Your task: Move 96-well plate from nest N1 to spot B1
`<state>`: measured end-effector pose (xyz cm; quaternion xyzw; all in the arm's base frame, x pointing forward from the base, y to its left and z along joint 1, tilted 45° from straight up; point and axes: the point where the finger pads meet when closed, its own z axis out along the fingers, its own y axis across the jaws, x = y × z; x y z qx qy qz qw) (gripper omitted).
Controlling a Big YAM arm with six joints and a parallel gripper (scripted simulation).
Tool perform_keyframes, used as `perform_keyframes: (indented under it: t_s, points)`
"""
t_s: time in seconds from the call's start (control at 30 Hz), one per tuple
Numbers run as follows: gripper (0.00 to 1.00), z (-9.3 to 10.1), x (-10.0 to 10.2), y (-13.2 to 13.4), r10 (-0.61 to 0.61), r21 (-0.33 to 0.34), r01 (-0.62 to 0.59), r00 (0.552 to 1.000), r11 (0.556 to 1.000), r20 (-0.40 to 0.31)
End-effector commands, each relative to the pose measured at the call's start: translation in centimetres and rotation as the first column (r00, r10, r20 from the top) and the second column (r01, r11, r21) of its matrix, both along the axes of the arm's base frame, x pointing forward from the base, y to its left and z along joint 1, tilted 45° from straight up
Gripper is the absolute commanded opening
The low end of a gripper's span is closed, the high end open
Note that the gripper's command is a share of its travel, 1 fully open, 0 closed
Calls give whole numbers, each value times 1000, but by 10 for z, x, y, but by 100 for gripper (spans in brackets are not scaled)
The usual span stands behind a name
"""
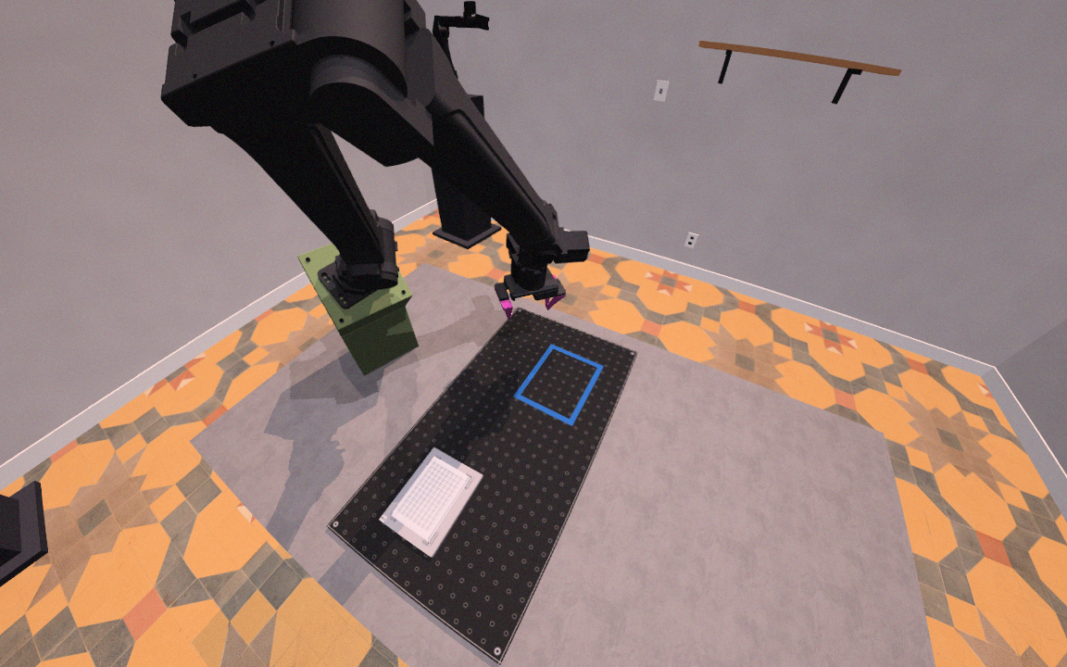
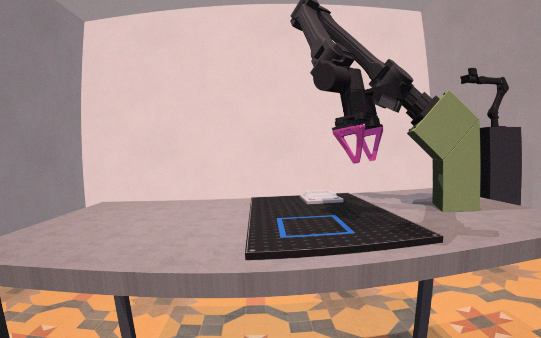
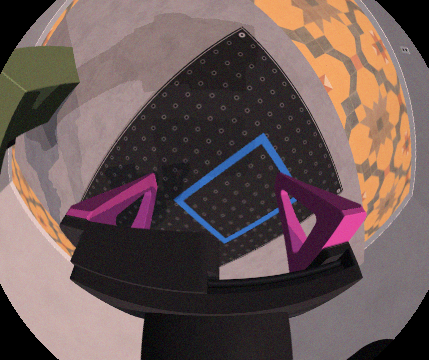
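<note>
Exterior view: a gray table (image 2: 138, 235) carries a black perforated deck (image 2: 390, 229) dotted with rows of small holes, beside an olive-green angled pedestal (image 2: 453, 168) from which the dark six-joint arm (image 2: 348, 50) reaches up and bends back down over the deck. Below and around the table spreads an orange-and-gray patterned floor (image 1: 976, 514); on the far wall, seen from the top camera, hangs a brown shelf (image 1: 798, 57) on two black brackets.

On the deck, a blue taped outline (image 1: 520, 391) marks bench spot B1, a rectangle at the end of the deck nearer the arm's pedestal in the top view. At the deck's other end, well apart from the outline, a pale gray plate nest (image 1: 392, 521) holds the white 96-well plate (image 1: 432, 498), which lies flat and right way up inside it, its grid of wells showing from above.

The claw (image 2: 361, 160) hangs high above the deck, touching nothing, its magenta triangular fingers spread to their widest with nothing between them. Through the wrist camera, the blue outline shows in the gap between the two fingers, far below, while the plate itself lies out of that camera's sight.
</note>
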<state>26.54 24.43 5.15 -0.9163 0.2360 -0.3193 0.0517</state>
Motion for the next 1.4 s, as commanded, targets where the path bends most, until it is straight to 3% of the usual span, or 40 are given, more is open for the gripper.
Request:
perform_keyframes:
  t_s: [0.0, 0.53, 0.57, 0.7, 1.0, 1.1, 1.37]
  points:
    - [100, 2, 0, 2, 2, 4, -2, 1000, 1000, 2]
    - [100, 2, 0, 2, 2, 4, -2, 1000, 1000, 2]
    - [100, 9, 8, -1, -43, 59, 42, 999, 997, 13]
    - [100, 9, 21, -17, -149, 132, 148, 989, 980, -5]
    - [100, 11, 39, -39, -375, 292, 377, 925, 879, -65]
    - [100, 14, 40, -39, -399, 302, 402, 914, 864, -77]
    - [100, 16, 55, -62, -569, 419, 576, 807, 702, -156]
